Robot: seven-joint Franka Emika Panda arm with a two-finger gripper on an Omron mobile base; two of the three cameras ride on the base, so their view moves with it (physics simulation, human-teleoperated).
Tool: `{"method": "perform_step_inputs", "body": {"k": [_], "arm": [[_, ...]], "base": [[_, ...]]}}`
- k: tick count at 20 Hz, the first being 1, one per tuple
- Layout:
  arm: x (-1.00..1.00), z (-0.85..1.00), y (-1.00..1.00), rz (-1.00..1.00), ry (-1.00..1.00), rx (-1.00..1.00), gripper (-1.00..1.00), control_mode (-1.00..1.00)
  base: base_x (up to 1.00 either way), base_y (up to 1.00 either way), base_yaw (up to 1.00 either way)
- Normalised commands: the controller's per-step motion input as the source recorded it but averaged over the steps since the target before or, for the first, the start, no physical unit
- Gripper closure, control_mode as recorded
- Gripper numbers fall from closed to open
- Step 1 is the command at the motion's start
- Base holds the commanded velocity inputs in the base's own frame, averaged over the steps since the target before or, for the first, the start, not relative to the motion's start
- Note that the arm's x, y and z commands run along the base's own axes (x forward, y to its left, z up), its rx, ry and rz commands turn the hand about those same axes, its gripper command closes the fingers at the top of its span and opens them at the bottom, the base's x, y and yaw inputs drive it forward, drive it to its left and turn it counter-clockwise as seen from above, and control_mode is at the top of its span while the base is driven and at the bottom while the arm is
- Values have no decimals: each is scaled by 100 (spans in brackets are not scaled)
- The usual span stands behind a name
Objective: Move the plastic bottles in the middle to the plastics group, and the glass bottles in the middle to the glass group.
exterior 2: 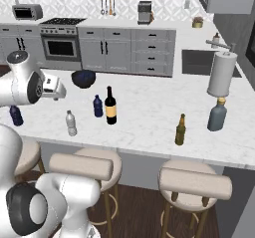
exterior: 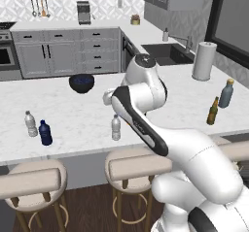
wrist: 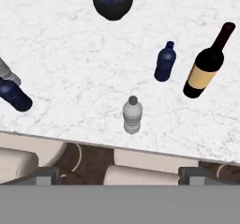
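Two cameras look forward and down from behind the white arm [exterior: 146, 124], left and right, sharing the white marble counter [exterior: 78, 114] (and stools). The hand camera hangs above, nearer, over the small clear ribbed bottle [wrist: 132, 115].

In the hand view, the small dark blue plastic bottle [wrist: 14, 95] and the clear ribbed bottle [wrist: 8, 71] beside it at the left were cut off by the picture's edge. In the left base view, the white arm [exterior: 141, 109] hid the tabletop's [exterior: 73, 114] middle.
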Motion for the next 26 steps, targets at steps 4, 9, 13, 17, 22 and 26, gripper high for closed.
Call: {"method": "perform_step_inputs", "body": {"k": [4, 9, 13, 17, 22, 26], "arm": [[78, -6, 20, -3, 0, 0, -100, -100], [12, -4, -7, -1, 7, 0, -100, -100], [-5, -21, -18, 0, 14, 0, -100, -100], [0, -50, -18, 0, 8, 0, -100, -100], [0, -37, -6, 0, 2, 0, -100, -100], [5, -36, 0, 0, -1, 0, -100, -100]], "base": [[0, 0, 0], [0, 0, 0], [0, 0, 0], [0, 0, 0], [0, 0, 0], [0, 0, 0]]}}
